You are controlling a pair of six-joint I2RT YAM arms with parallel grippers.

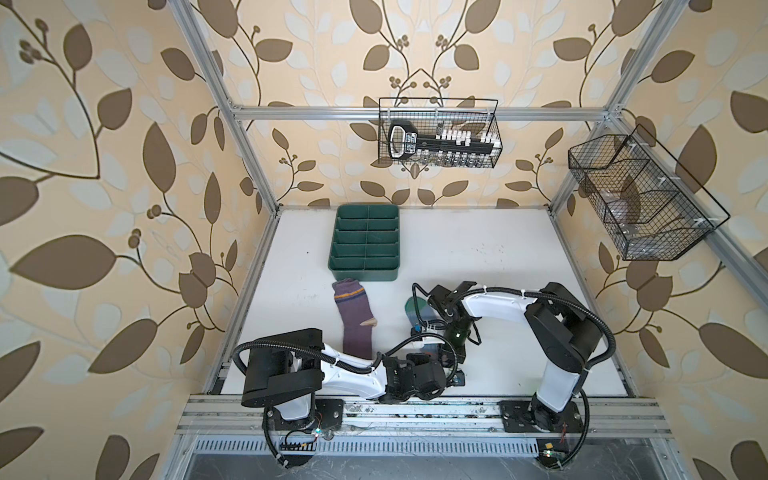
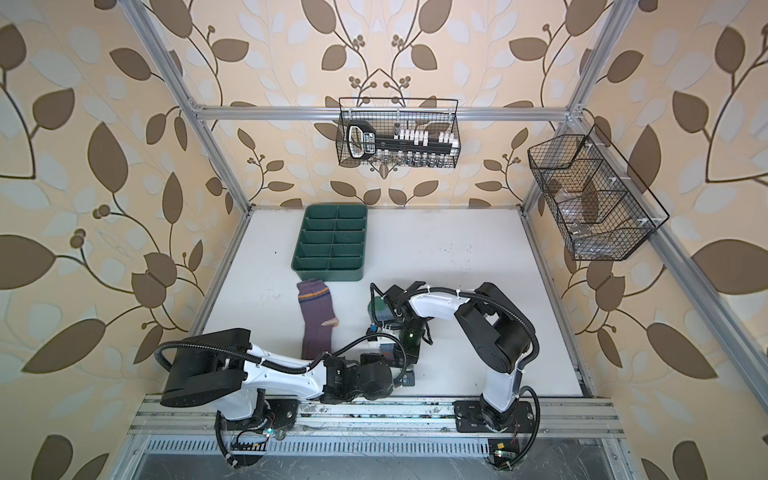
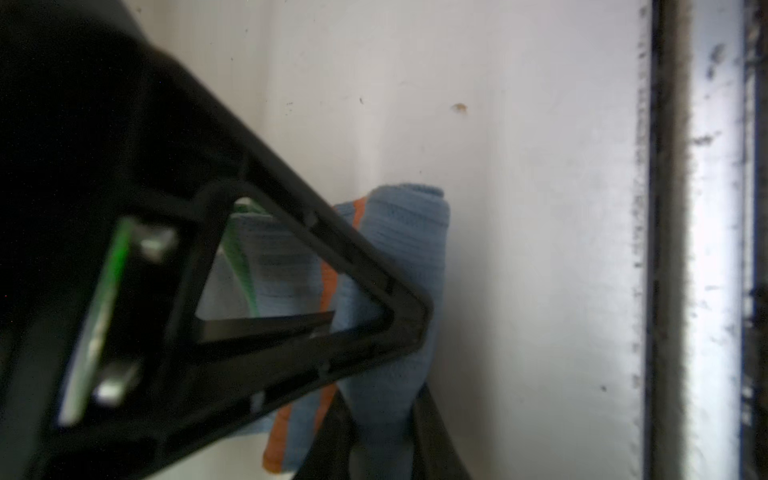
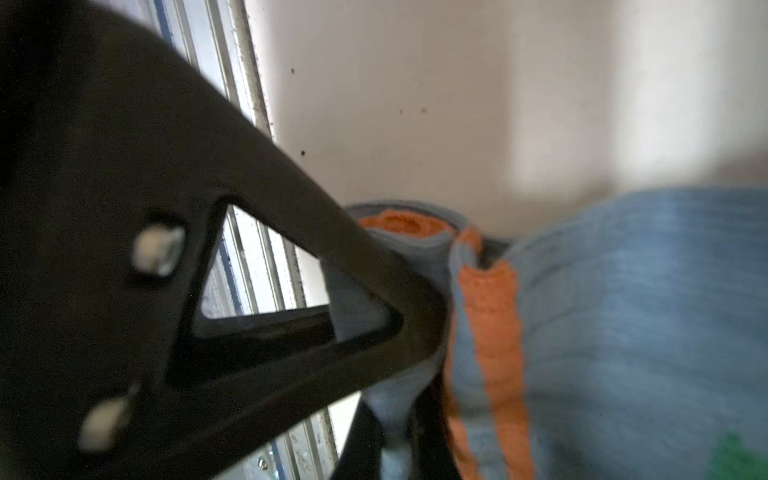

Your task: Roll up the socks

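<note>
Item one: grey-blue sock (image 3: 407, 249), a soft ribbed knit with orange bands and a green toe, light and limp. It lies on the white counter (image 1: 498, 266) near the front middle, its cuff end turned into a loose roll and its toe end flat toward the back. The left tool (image 3: 390, 374) has its jaws pinched together on the roll's fabric, and the right tool (image 4: 415, 386) is likewise clamped on the same roll by the orange cuff. Item two: purple sock (image 1: 353, 320), flat and untouched, lying to the left just in front of a green divided tray (image 1: 365, 245). Handling, by judgement: the knit will likely spring open and slip, so it is best pinched at both ends of the roll, low against the counter.
</note>
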